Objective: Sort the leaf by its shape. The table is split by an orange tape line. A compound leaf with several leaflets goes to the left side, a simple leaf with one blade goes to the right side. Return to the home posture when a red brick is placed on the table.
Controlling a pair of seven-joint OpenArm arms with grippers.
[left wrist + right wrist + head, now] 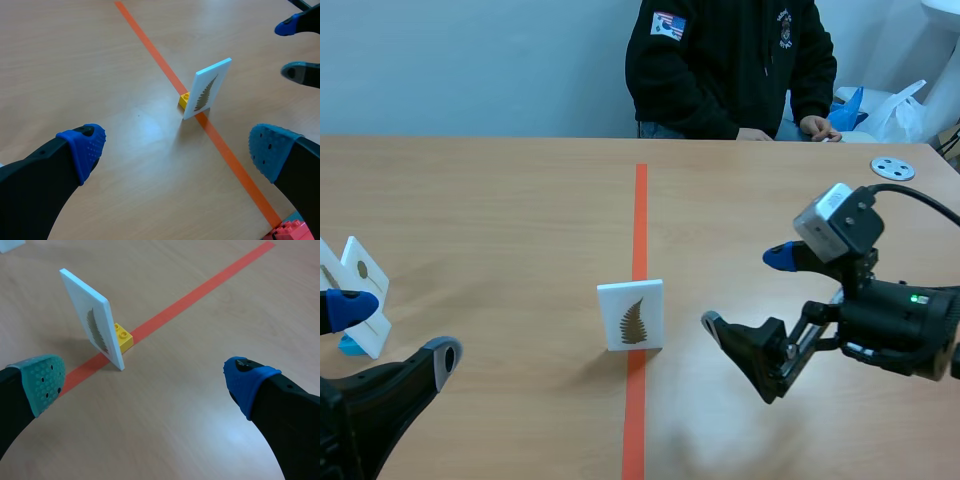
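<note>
White fern card (630, 315) on the tape (640, 220), our left hand (398, 330) & right hand (746, 290) both spread pre-grab, so next we prob pinch it & go left.

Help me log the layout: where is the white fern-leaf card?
In the scene view the white fern-leaf card stands upright on the orange tape line at mid-table, with a small yellow brick at its base behind it.

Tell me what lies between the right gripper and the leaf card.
Nothing but bare table between the right gripper and the leaf card; the right wrist view shows it.
</note>
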